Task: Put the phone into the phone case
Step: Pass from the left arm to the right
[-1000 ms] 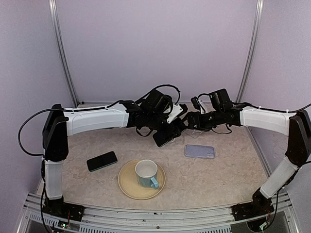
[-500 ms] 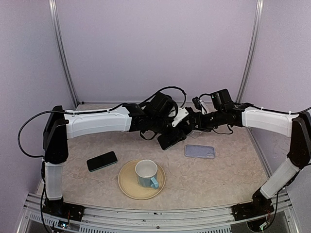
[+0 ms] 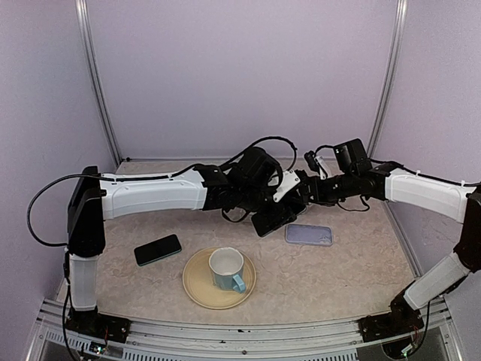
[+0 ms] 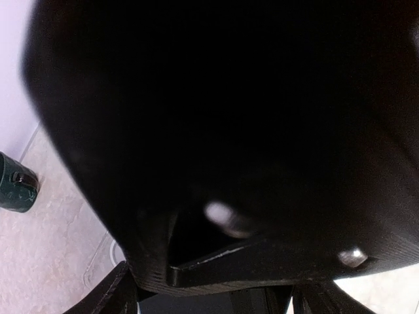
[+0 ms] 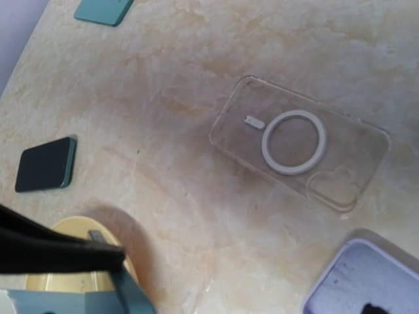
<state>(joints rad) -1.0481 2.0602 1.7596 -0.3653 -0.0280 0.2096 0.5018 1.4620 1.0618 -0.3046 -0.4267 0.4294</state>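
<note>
The left hand is clamped on the phone, a flat black slab held tilted above the middle of the counter. In the left wrist view the right hand's black body fills most of the frame, and the phone shows only at the bottom edge. The right hand hangs just beside it on the right with its jaws apart and nothing between them. The clear phone case lies flat on the counter under the right wrist. It is transparent, with rounded corners and a white ring on its back, and there is bare surface on every side of it. The top view does not show it plainly behind the arms. A lavender slab with rounded corners lies just in front of the two hands. Whether it is a case or a phone cannot be told. Its corner sits near the clear case but apart from it. A second dark phone lies flat and skewed well to the left. A round pale-yellow plate sits near the front edge, carrying an upright teal mug with a white interior. The counter is beige and marble-veined, bounded by plain lilac walls with metal corner rails. The widest open room is at front right and at the back left.
</note>
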